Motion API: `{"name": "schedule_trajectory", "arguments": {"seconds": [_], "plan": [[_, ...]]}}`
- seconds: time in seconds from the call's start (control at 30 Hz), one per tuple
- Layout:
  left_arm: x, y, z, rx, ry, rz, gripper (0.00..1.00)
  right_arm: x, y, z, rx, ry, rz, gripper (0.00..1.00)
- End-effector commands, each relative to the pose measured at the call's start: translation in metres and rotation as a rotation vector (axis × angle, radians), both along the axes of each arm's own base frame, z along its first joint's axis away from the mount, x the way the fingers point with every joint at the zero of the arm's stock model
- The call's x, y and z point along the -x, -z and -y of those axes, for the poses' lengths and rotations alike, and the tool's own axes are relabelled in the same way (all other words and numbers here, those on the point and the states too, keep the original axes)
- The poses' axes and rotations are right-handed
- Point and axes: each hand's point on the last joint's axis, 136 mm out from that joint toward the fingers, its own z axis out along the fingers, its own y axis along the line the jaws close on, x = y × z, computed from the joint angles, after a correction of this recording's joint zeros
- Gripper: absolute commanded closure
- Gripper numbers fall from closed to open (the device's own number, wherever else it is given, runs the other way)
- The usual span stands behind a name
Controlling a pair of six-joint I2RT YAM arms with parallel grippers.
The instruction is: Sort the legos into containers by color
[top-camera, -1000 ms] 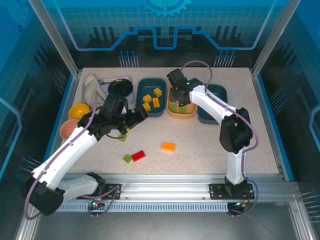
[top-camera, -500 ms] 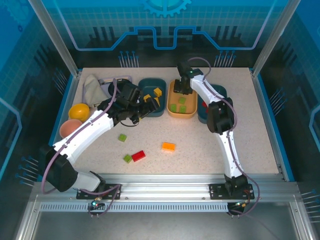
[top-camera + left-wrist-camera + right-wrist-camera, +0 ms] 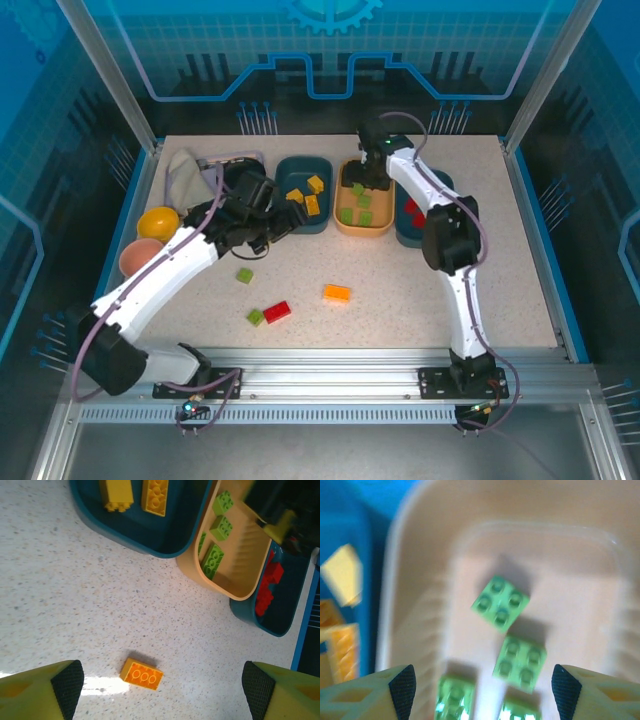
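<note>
top external: right gripper (image 3: 371, 178) has moved toward the far end of the orange-tan tray (image 3: 378, 228) over the last second, and its jaws went from nearly closed to wide apart. a green brick (image 3: 357, 188) now shows at that end of the tray, so i read this as a drop just made. that puts four greens in the tan tray, one more off the list.

right wrist view: right gripper (image 3: 484, 686) pads stand far apart with nothing between them. dropped green brick (image 3: 500, 602) lies below on the tray floor (image 3: 570, 595), clear of both pads. frame is blurred, so it's probably settled flat, can't swear to it.

left arm has moved only a little, near the yellow-brick teal tray (image 3: 300, 172), with a loose green brick (image 3: 245, 275) on the table (image 3: 420, 300). left gripper (image 3: 283, 222) is wide open and empty. in its wrist view the left gripper (image 3: 164, 687) looks down on the orange brick (image 3: 141, 674), not touching it.

red bricks (image 3: 410, 208) sit in the right teal tray (image 3: 443, 186).

still loose on the table: second green brick (image 3: 256, 317), red brick (image 3: 277, 311), orange brick (image 3: 337, 293), plus the first green. four left to sort.
</note>
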Motion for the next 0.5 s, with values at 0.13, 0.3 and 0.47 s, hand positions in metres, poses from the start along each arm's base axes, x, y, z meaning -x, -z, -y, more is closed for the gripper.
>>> {"name": "schedule_trajectory", "arguments": {"seconds": [0.13,0.3,0.47], "plan": [[0.073,0.002,-0.074,-0.136,-0.161,-0.053,0.14,0.122,-0.079,-0.088,-0.071,-0.54,0.276,0.23],[0.12,0.011,-0.114,-0.157,-0.247,-0.054,0.13,0.258,-0.046,-0.138,-0.044,-1.12,0.31,0.17],[0.154,0.02,-0.137,-0.137,-0.308,-0.059,0.13,0.326,-0.013,-0.155,0.08,-1.452,0.387,0.07]]}}
